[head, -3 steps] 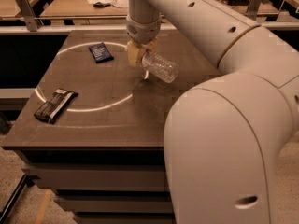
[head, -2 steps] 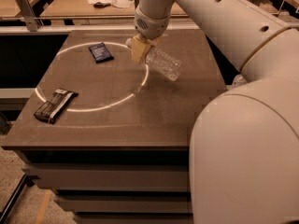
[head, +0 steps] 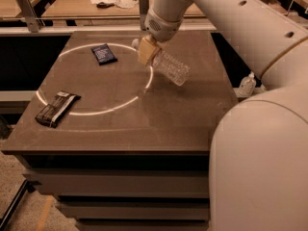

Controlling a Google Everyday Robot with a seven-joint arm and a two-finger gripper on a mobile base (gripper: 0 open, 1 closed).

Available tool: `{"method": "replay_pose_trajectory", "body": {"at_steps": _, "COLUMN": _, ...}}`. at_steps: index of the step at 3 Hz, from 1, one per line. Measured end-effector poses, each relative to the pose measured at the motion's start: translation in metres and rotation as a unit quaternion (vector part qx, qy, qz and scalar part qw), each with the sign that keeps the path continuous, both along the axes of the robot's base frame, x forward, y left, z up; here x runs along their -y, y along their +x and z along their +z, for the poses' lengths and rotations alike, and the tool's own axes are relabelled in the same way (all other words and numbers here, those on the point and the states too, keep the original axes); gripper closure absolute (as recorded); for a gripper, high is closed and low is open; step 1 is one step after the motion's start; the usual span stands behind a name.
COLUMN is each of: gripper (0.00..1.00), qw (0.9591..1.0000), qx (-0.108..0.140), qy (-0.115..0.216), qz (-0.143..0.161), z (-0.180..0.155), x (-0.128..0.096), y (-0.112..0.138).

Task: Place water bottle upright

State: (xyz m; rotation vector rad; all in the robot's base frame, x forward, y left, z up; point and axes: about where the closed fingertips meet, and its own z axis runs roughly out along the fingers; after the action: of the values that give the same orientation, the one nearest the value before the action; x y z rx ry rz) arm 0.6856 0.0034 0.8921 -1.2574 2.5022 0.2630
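Observation:
The water bottle [head: 169, 66] is a clear ribbed plastic bottle. It is tilted, with its white cap end up and to the left at my fingers and its base down to the right, above the brown table [head: 144, 124]. My gripper [head: 147, 51] hangs from the white arm over the table's far middle and is shut on the bottle near its neck. The bottle's label does not show.
A dark blue packet [head: 104, 54] lies at the far left inside a white ring marked on the table. A dark snack bar [head: 57, 108] lies at the near left on the ring. A small clear bottle [head: 247, 84] stands beyond the table's right edge. My white arm fills the right foreground.
My gripper has lifted the water bottle and carried it a little to the right and away. The bottle stays tilted. The camera's view has not shifted.

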Motion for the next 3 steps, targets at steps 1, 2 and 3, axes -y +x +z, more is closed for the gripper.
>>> {"method": "replay_pose_trajectory", "body": {"at_steps": 1, "gripper": 1.0, "qw": 0.9954, "qx": 0.0, "qy": 0.094, "qz": 0.017, "z": 0.001, "x": 0.018, "y": -0.005}}
{"method": "replay_pose_trajectory", "body": {"at_steps": 2, "gripper": 1.0, "qw": 0.9811, "qx": 0.008, "qy": 0.192, "qz": 0.021, "z": 0.007, "x": 0.052, "y": -0.015}}
{"method": "replay_pose_trajectory", "body": {"at_steps": 3, "gripper": 1.0, "qw": 0.9605, "qx": 0.025, "qy": 0.276, "qz": 0.021, "z": 0.014, "x": 0.089, "y": -0.027}}
